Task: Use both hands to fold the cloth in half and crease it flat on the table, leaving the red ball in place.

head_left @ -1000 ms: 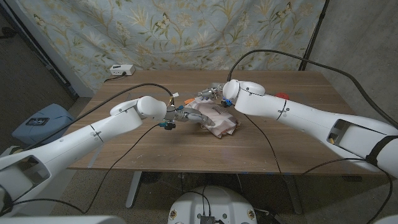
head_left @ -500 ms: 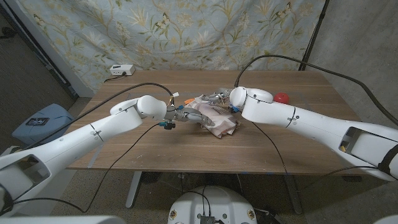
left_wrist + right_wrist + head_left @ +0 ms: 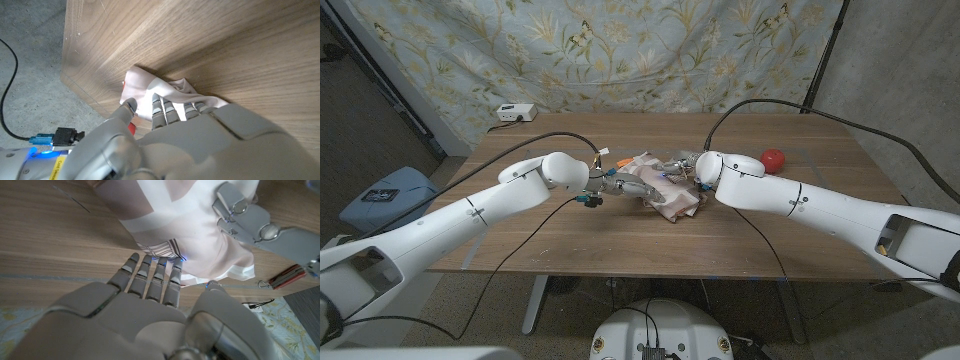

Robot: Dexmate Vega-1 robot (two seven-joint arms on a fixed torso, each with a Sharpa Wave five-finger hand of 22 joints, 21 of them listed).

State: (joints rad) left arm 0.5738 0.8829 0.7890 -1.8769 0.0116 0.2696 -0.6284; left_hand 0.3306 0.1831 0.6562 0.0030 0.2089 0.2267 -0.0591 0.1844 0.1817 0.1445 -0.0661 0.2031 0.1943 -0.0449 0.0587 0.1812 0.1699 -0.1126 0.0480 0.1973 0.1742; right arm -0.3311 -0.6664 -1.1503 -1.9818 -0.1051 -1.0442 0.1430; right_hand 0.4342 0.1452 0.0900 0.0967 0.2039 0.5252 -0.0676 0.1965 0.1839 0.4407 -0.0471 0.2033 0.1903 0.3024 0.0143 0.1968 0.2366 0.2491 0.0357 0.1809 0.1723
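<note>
The cloth, bunched at mid-table, is being pressed by the left hand, while the right hand, fingers spread and empty, is being drawn back, uncovering the untouched red ball.

Head camera overlooking table, wrist cameras close, all sharing cloth
</note>
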